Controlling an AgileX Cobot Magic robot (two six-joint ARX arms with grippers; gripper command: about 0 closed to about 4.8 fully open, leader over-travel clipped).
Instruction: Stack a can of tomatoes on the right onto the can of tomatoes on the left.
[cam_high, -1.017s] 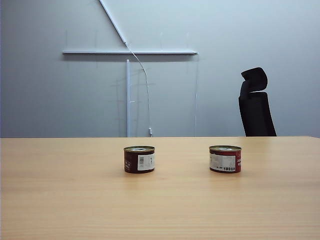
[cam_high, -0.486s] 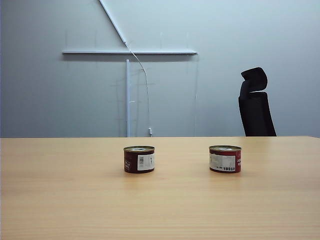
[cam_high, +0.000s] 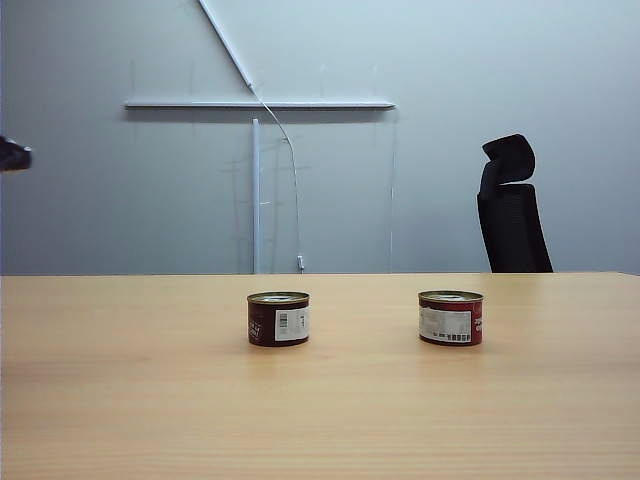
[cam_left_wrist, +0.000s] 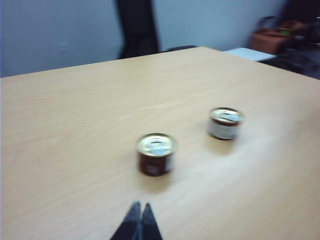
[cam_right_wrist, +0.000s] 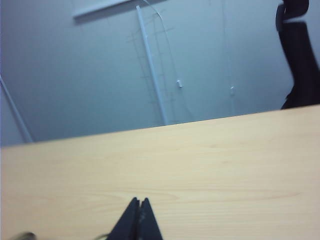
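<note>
Tomato can on the right (cam_high: 450, 318), a short round tin with a red-and-white paper label and a bright metal lid, stands upright on the light wooden table (cam_high: 120, 400), well apart from its twin. That twin, the dark-labelled tomato can on the left (cam_high: 278, 319), is also upright with its flat lid facing up, which is what I need: a level top to set the other tin on. From the left wrist view I see both tins from above, the dark one (cam_left_wrist: 156, 154) nearer the camera and the red-and-white one (cam_left_wrist: 224, 123) farther off, with nothing lying between them, so I judge the carry path open.

Neither tin is touched. My left gripper (cam_left_wrist: 137, 220) hangs above the table short of the dark can, its two black fingertips pressed together with nothing between them. My right gripper (cam_right_wrist: 137, 215) is likewise clenched on nothing, over bare wood and facing the grey wall (cam_right_wrist: 75, 75); only the rims of the cans show at the bottom edge of that view. A dark piece at the far left edge of the exterior view I take for part of the left arm (cam_high: 14, 155).

I judge the task not begun: the right gripper must part its jaws and come round to the right-hand tin. A black office chair (cam_high: 510, 210) stands behind the table, out of the way.
</note>
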